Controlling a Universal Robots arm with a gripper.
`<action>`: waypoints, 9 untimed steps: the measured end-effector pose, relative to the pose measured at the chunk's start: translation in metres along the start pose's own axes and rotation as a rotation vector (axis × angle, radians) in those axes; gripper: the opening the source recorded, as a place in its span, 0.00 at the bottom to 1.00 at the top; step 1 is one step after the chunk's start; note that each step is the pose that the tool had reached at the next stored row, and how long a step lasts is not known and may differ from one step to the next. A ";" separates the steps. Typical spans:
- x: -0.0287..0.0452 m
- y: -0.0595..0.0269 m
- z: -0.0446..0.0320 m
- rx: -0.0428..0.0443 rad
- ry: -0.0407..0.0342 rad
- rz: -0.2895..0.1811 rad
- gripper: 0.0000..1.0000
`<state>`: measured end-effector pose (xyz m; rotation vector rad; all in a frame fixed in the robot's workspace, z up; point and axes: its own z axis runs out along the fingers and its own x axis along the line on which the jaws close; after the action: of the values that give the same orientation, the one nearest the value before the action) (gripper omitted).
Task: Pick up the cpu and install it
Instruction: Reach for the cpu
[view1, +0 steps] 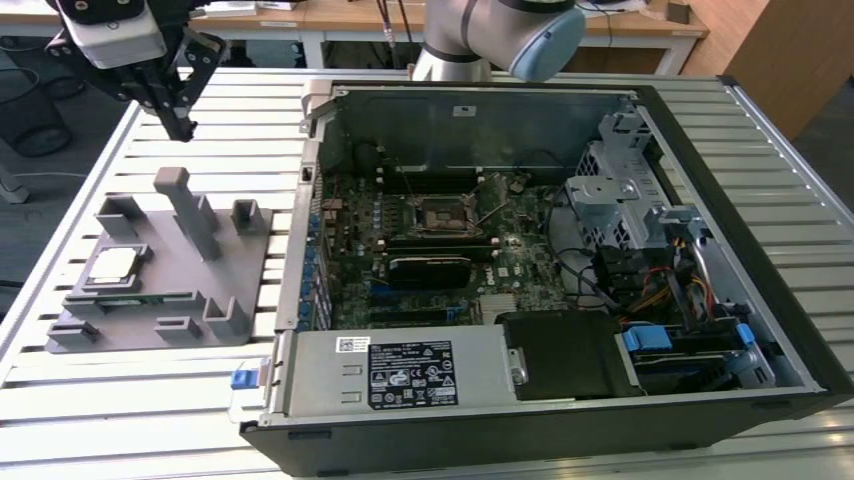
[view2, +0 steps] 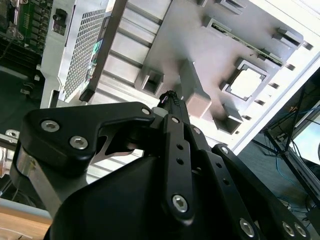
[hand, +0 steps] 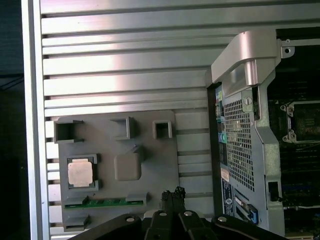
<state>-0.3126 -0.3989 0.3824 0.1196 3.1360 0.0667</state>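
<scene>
The cpu (view1: 114, 264) is a small silver-lidded square lying flat in a pocket of the grey fixture plate (view1: 256, 262), at the exterior view's left. My gripper (view1: 179, 128) hangs well above the table beyond the fixture, apart from the cpu, its black fingers shut together and holding nothing. In both wrist views the cpu (view2: 248, 83) (hand: 80, 173) rests in its frame on the fixture (view2: 220, 55) (hand: 150, 165), off to one side of the shut fingertips (view2: 170, 98) (hand: 173, 193). The motherboard socket (view1: 441, 213) (hand: 302, 123) sits inside the open computer case.
The open computer case (view1: 307, 200) stands beside the fixture, with drive cages and cables at the exterior view's right. A tall grey post (view1: 183, 208) and several blocks rise from the fixture. A green memory stick (hand: 105, 202) lies in a fixture slot. The slatted metal table (view1: 80, 400) carries everything.
</scene>
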 end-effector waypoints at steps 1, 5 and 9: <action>0.0023 -0.0002 0.0001 -0.0001 -0.0001 0.000 0.11; 0.0094 -0.0007 0.0003 0.0000 0.0001 0.000 0.11; 0.0178 -0.0007 0.0008 0.0000 0.0002 0.000 0.11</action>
<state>-0.3304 -0.3983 0.3816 0.1196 3.1362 0.0667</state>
